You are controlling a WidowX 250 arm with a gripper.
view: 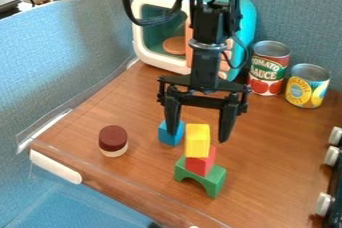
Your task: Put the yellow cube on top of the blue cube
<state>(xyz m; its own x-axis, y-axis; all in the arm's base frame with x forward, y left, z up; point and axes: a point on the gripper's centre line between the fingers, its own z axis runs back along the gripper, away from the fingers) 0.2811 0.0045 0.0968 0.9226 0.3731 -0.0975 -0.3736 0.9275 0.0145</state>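
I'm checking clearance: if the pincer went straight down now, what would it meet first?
Likely the yellow cube, seen within the open pincer, or perhaps the blue cube; depth is unclear.

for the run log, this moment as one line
gripper: open; yellow cube: on red block; blue cube: on table; task: unfinished

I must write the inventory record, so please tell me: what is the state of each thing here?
Claw: open
Yellow cube: stacked on the red block
Red block: stacked on the green arch
Green arch: standing, opening down
Blue cube: on the table, not under the yellow cube
Dark red and cream cylinder: upright
Red-labelled can: upright
Yellow-labelled can: upright
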